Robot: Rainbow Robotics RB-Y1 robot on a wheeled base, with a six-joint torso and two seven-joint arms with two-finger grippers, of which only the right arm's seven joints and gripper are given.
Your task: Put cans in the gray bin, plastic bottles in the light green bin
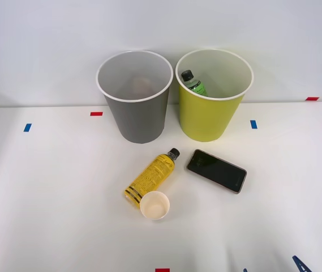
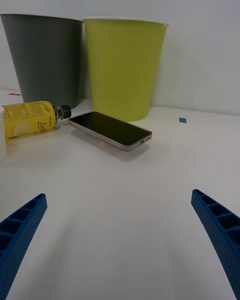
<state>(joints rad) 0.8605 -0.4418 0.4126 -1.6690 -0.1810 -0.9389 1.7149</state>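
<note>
On my front view, the gray bin (image 1: 134, 96) and light green bin (image 1: 214, 94) stand upper centre; the green-label bottle (image 1: 193, 83) sits half hidden inside the green one. The yellow-label bottle (image 1: 152, 176) lies mid-frame on the white table (image 1: 47, 192), touching a paper cup (image 1: 154, 205), phone (image 1: 216, 170) beside. On my wrist view, the right gripper (image 2: 120, 240) is spread wide; the cup is cut off at the left edge.

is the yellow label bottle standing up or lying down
Lying down. The yellow-label bottle rests on its side on the table, cap toward the gray bin.
</note>
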